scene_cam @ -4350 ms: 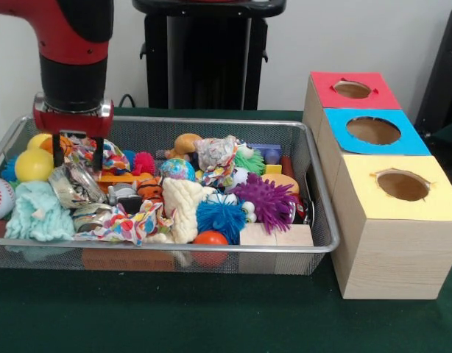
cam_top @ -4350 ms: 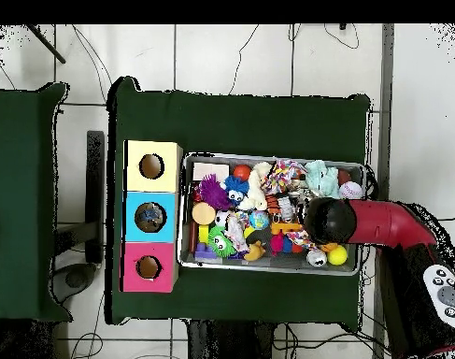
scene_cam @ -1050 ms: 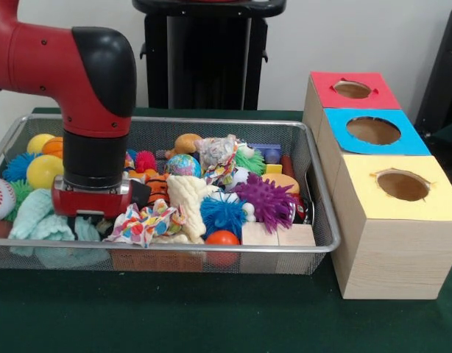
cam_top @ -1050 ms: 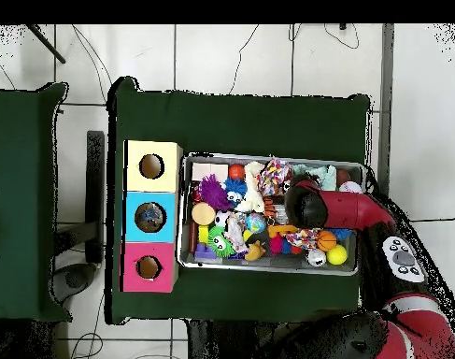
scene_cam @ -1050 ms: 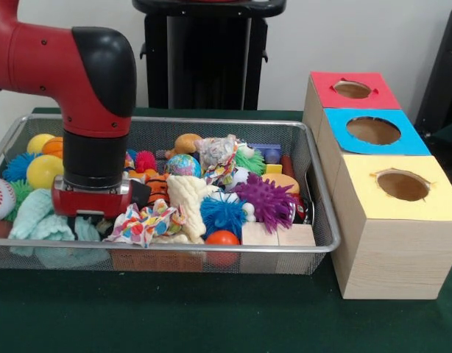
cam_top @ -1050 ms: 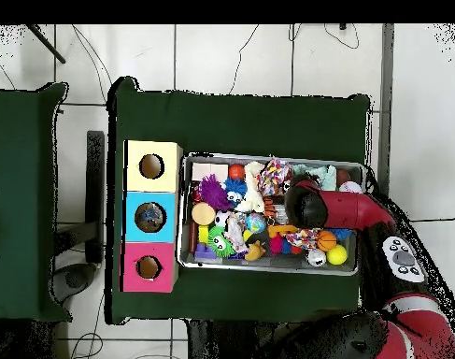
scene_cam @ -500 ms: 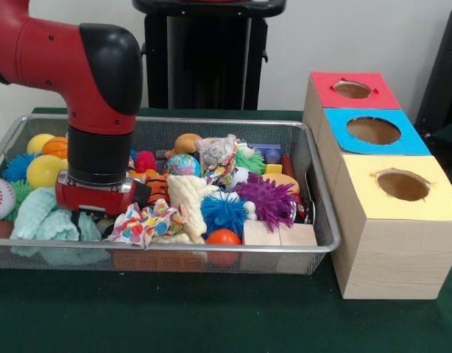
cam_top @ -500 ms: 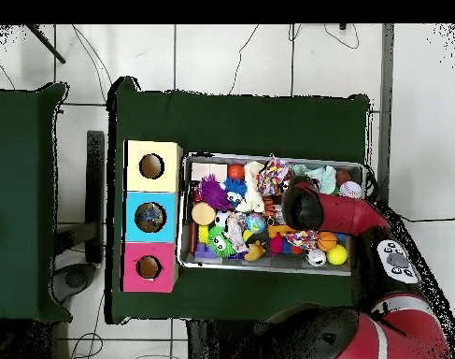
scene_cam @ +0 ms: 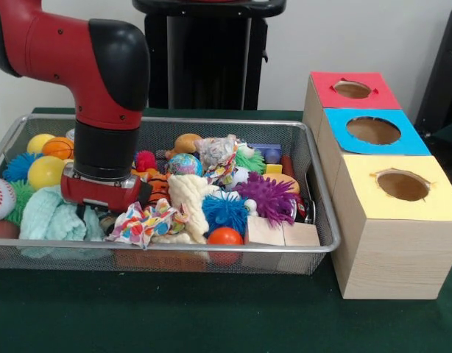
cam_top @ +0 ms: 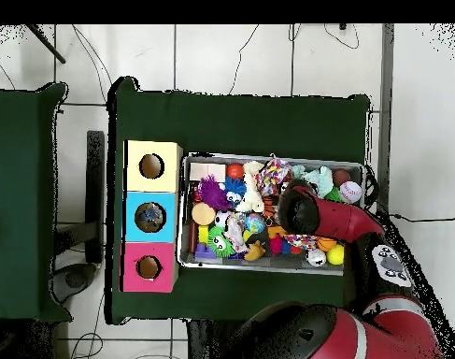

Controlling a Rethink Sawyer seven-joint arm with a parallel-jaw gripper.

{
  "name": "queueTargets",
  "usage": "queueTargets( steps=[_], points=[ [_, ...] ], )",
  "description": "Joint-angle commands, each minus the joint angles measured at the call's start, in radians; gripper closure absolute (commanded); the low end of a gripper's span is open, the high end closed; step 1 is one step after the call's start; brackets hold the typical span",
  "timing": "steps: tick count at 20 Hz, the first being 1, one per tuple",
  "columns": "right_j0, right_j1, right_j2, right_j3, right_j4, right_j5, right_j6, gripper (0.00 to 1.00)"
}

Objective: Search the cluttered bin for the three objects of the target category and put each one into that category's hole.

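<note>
Front view: found the red and black arm (scene_cam: 101,81) reaching down into the wire mesh bin (scene_cam: 325,243), with the gripper (scene_cam: 96,211) buried in clutter between the mint green cloth (scene_cam: 53,219) and the multicoloured fabric scrap (scene_cam: 145,220). Could not tell whether open or closed, or holding anything. Compared with half a second earlier, noted the wrist shifted slightly toward the picture's right and a touch higher, baring more of the cloth. Judged this as a search still under way, not a pick. Made out no see-through plastic bottle anywhere among the balls, spiky toys and wooden blocks (scene_cam: 281,234); presumably buried or hidden behind the arm. Saw nothing at the red (scene_cam: 352,89), blue (scene_cam: 373,130) or yellow hole (scene_cam: 403,185)

Overhead view: found the arm's end (cam_top: 299,208) over the bin's (cam_top: 273,156) middle, well apart from the three boxes (cam_top: 151,215) on the bin's other side. Registered a small drift from the earlier frame, and the toys otherwise as before. Again spotted no bottle
</note>
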Motion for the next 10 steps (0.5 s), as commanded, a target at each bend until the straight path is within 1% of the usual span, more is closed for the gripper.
queueTargets(
  steps=[1, 3, 7, 10],
  points=[
    [0.068, 0.087, 0.115, 0.227, 0.094, 0.018, 0.259, 0.0],
    [0.064, 0.088, 0.12, 0.233, 0.108, 0.012, 0.248, 0.0],
    [0.098, 0.082, 0.082, 0.231, 0.122, -0.021, 0.247, 0.0],
    [0.091, 0.086, 0.088, 0.233, 0.137, -0.016, 0.233, 0.0]
  ],
)
